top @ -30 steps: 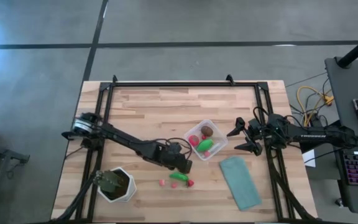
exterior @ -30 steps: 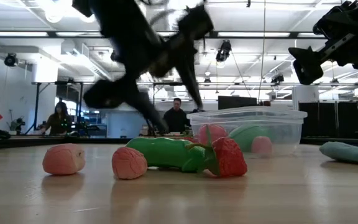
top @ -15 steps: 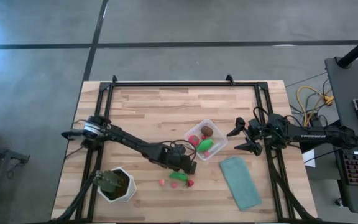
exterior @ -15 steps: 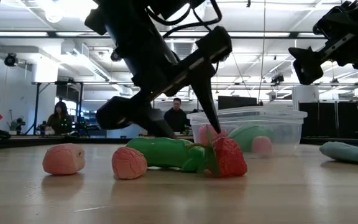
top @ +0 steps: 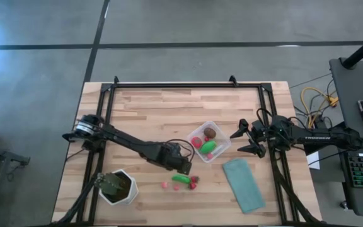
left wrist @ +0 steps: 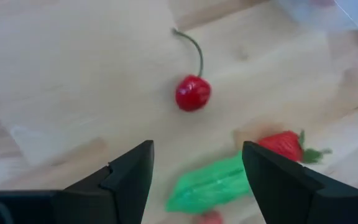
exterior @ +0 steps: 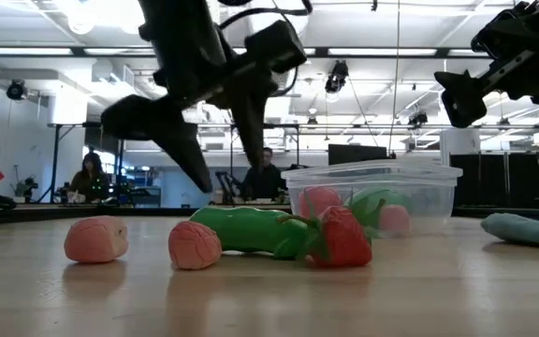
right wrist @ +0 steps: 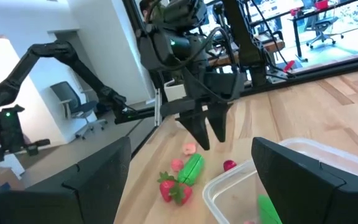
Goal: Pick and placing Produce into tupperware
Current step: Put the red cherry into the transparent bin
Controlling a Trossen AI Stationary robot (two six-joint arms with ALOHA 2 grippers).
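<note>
Loose produce lies on the wood near the front edge: a green elongated piece [top: 181,179] [exterior: 251,229], two red strawberries at its end, two pink lumps [exterior: 96,239] [exterior: 195,245], and a stemmed red cherry [left wrist: 193,93]. The clear tupperware [top: 210,140] [exterior: 372,201] stands on the table with pink, brown and green pieces inside. My left gripper [top: 183,166] [exterior: 221,164] hovers open and empty just above the green piece. My right gripper [top: 244,139] waits open in the air, right of the tupperware.
A green plant in a white pot [top: 117,186] stands at the front left. A flat teal rectangle [top: 243,183] lies at the front right. Black frame rails [top: 188,85] border the table. People sit far behind the table in the low view.
My left gripper dipped down toward the strawberries and the green piece, then rose and drew back toward the table's left, staying open and empty. A strawberry shifted slightly. My right arm kept still.
</note>
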